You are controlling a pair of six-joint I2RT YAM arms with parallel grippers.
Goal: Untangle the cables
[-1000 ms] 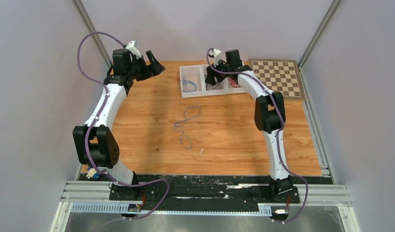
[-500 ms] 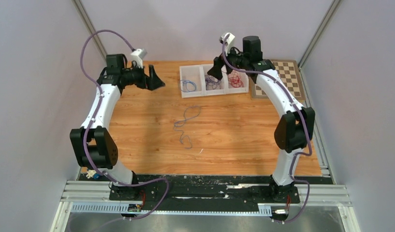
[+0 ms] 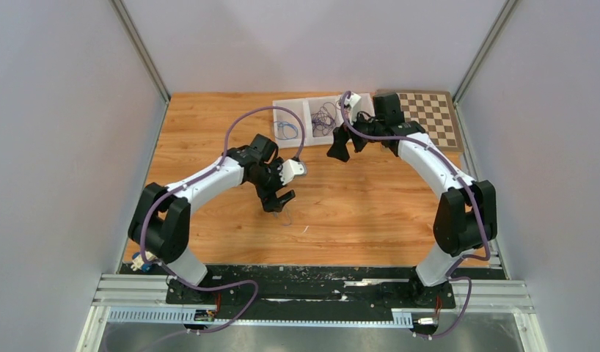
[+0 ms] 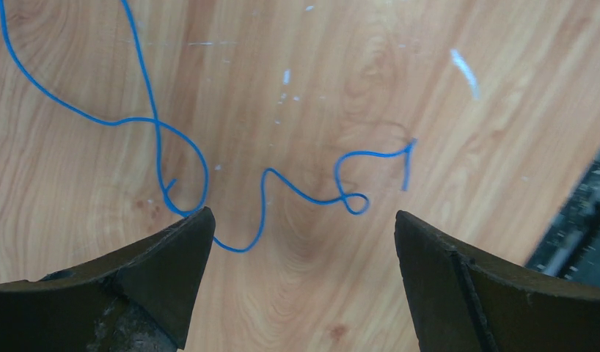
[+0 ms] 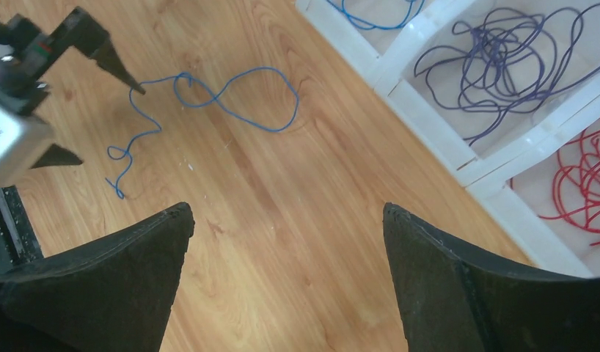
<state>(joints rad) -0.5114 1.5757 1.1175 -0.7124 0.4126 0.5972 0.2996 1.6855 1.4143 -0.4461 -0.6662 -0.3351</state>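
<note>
A loose blue cable [image 4: 264, 198] lies in loops on the wooden table; it also shows in the right wrist view [image 5: 231, 110]. My left gripper [image 3: 279, 199] is open and hovers just above it, jaws wide, with one end of the strand between the fingers [image 4: 303, 214] and nothing held. My right gripper [image 3: 339, 150] is open and empty [image 5: 286, 209], above bare wood just in front of the tray. Other cables lie in the tray: blue [image 3: 286, 130], dark purple [image 5: 502, 73] and red [image 5: 576, 183], one colour per compartment.
A white three-compartment tray [image 5: 422, 110] stands at the back middle of the table. A checkerboard [image 3: 429, 117] lies at the back right. Grey walls close in the left, right and back sides.
My left arm has swung from the back left down to the middle, over the loose blue cable. My right gripper has left the tray and moved nearer.
</note>
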